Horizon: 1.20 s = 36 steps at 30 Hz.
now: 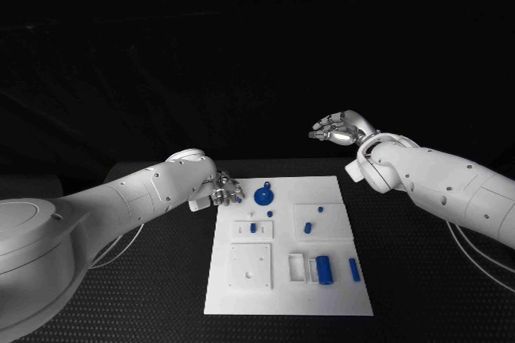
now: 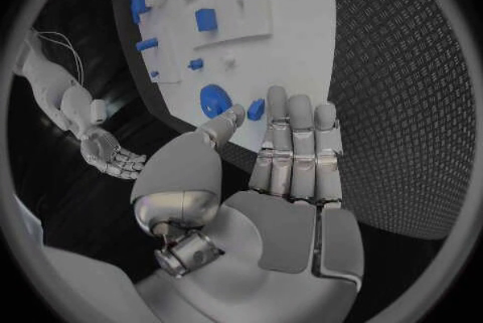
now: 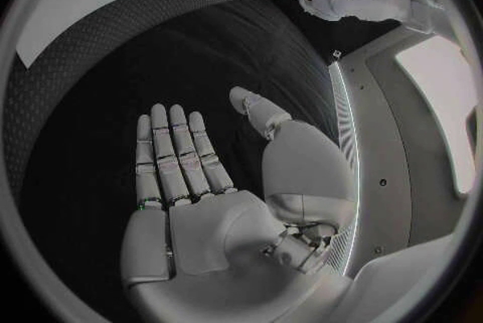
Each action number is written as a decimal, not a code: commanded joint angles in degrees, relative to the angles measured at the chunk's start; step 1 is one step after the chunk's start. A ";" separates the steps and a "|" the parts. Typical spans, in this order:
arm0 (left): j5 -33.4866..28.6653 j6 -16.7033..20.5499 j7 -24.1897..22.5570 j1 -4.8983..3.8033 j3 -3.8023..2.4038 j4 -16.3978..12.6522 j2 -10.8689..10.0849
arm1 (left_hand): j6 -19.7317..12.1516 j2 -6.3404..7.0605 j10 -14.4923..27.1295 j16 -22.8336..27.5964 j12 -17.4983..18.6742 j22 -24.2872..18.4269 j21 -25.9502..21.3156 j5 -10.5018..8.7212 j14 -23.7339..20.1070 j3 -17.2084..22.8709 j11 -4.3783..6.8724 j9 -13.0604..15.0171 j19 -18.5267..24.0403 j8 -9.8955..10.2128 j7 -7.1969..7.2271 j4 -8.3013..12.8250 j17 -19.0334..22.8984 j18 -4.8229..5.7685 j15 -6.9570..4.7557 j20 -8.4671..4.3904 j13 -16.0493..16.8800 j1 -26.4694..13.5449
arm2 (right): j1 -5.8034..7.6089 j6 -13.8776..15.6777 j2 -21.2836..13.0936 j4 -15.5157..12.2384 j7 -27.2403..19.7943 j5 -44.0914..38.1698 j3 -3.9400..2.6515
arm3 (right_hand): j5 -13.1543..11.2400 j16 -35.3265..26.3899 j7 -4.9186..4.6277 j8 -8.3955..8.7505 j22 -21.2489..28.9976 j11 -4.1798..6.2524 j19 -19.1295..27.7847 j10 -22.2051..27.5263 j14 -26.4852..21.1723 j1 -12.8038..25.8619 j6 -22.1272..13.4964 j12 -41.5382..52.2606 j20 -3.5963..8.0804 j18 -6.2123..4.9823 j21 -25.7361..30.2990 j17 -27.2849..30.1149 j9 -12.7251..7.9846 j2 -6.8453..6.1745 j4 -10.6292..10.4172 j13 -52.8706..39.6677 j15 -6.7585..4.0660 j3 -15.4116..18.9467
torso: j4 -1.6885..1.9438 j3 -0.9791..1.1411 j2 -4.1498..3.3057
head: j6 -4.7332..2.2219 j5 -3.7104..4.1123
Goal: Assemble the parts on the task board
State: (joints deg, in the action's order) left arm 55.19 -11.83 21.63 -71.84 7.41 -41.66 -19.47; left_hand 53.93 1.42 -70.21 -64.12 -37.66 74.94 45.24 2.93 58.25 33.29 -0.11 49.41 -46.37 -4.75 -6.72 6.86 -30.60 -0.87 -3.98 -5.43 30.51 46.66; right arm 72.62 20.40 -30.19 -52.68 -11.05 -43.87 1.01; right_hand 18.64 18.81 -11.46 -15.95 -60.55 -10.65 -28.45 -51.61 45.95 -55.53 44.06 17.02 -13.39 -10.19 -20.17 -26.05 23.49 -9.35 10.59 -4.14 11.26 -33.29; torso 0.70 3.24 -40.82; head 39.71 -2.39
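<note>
Two hands, both empty: your left hand [image 1: 222,190] hovers, fingers spread, beside the board [image 1: 333,298] near the round part [image 1: 265,196]; your right hand [image 1: 339,128] floats beyond the far edge, fingers loosely apart. The long part [image 1: 354,268] lies lengthwise, pointing away from you.

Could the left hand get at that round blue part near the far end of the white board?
Probably yes. The left hand is open beside the task board, close to the round blue part, with a small blue part between them.
</note>
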 commanded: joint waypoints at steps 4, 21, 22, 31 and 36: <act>-0.82 0.06 -0.85 0.23 0.05 0.10 0.27 | -0.12 -1.03 -0.29 -0.32 0.14 0.17 -0.22 -0.07 0.29 -0.07 -0.25 -0.22 -0.60 0.14 -0.06 0.30 0.03 -0.35 0.07 -3.87 0.14 0.02 | 0.00 -0.49 0.14 0.04 -0.38 -0.18 -0.01 | 0.21 -0.20 -1.27 -0.24 -0.08 -0.28 0.56 -0.30 -0.36 0.31 -0.37 -0.28 -0.01 -0.58 0.25 0.06 -0.06 0.29 -0.04 0.08 0.15 0.27 | 0.06 0.00 0.03 | 0.14 0.07; -3.47 -0.47 -2.01 0.22 -0.03 1.03 0.14 | 4.97 -7.29 -1.31 -0.86 0.08 0.98 -0.22 0.08 0.87 1.54 0.98 -1.03 -1.23 -3.34 1.35 5.94 0.06 -0.14 -0.28 -4.17 0.48 4.77 | 0.00 -0.61 0.20 0.14 -0.35 -0.18 -0.01 | 0.24 -0.18 -1.27 -0.25 -0.12 -0.29 0.58 -0.30 -0.37 0.34 -0.38 -0.29 -0.02 -0.59 0.27 0.09 -0.09 0.31 -0.09 0.10 0.15 0.30 | 0.06 0.01 0.06 | 0.34 -0.04; -3.48 -0.39 -2.00 0.22 -0.03 1.03 0.12 | 5.09 -7.34 -1.36 -0.88 0.07 0.98 -0.22 0.10 0.90 1.57 1.01 -1.06 -1.26 -3.42 1.39 6.08 0.06 -0.12 -0.29 -4.18 0.49 4.86 | 0.00 -0.62 0.20 0.15 -0.35 -0.18 -0.01 | 0.24 -0.18 -1.27 -0.24 -0.12 -0.29 0.58 -0.30 -0.37 0.34 -0.39 -0.29 -0.03 -0.59 0.27 0.09 -0.09 0.31 -0.09 0.10 0.15 0.30 | 0.07 0.01 0.08 | 0.36 -0.05; -4.56 1.98 -1.74 0.18 -0.06 -0.18 -1.01 | 7.35 -7.72 -2.91 -1.87 -0.63 1.13 0.20 2.58 2.18 1.68 1.78 -1.24 -2.52 -5.29 2.22 6.80 -0.18 -0.10 -0.83 -4.64 0.95 4.80 | -0.01 -0.65 0.01 0.24 -0.35 -0.17 -0.01 | 0.26 -0.18 -1.28 -0.25 -0.14 -0.29 0.59 -0.30 -0.38 0.37 -0.40 -0.29 -0.04 -0.60 0.28 0.11 -0.10 0.32 -0.12 0.11 0.15 0.32 | 0.07 -0.01 0.13 | 0.45 -0.06; -6.02 4.36 -1.24 0.02 -0.07 -3.78 -3.50 | 7.94 -7.83 -3.65 -2.42 -1.07 1.18 0.53 2.87 2.76 1.63 2.07 -1.31 -3.10 -5.91 2.52 7.08 -0.34 -0.16 -1.18 -4.95 1.24 4.53 | -0.01 -0.68 -0.28 0.14 -0.31 -0.16 -0.01 | 0.27 -0.17 -1.28 -0.25 -0.15 -0.29 0.59 -0.30 -0.39 0.38 -0.40 -0.29 -0.04 -0.61 0.29 0.13 -0.11 0.32 -0.13 0.12 0.16 0.34 | 0.13 -0.01 0.19 | 0.41 -0.08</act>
State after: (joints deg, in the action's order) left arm 51.13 -10.14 20.40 -71.71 7.39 -44.19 -22.48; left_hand 61.23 -5.82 -73.30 -66.35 -38.38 74.91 45.61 5.49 60.56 34.82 1.97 48.05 -48.96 -8.51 -4.35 13.61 -30.89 -0.87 -5.19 -6.14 31.70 51.06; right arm 72.62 20.37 -30.37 -52.46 -11.04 -43.87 1.01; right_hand 18.64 18.81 -11.46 -15.95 -60.65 -10.86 -28.23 -51.82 45.95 -55.53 44.06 17.02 -13.60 -10.18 -20.17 -26.01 23.45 -9.35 10.59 -4.11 11.26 -33.29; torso 0.80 3.24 -40.67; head 40.16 -2.46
